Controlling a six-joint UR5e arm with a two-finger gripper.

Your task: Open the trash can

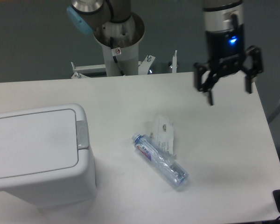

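The trash can point(37, 156) is a large white boxy bin at the table's front left. Its flat lid lies shut, and a grey push-button tab point(82, 135) sits on its right edge. My gripper point(229, 94) hangs over the table's back right, far from the bin. Its two black fingers are spread wide with nothing between them.
A clear plastic bottle point(160, 160) lies on its side near the table's middle, with a crumpled white wrapper point(164, 132) behind it. The arm's base column point(117, 44) stands behind the table's back edge. The table's right edge point(269, 140) runs close to my gripper.
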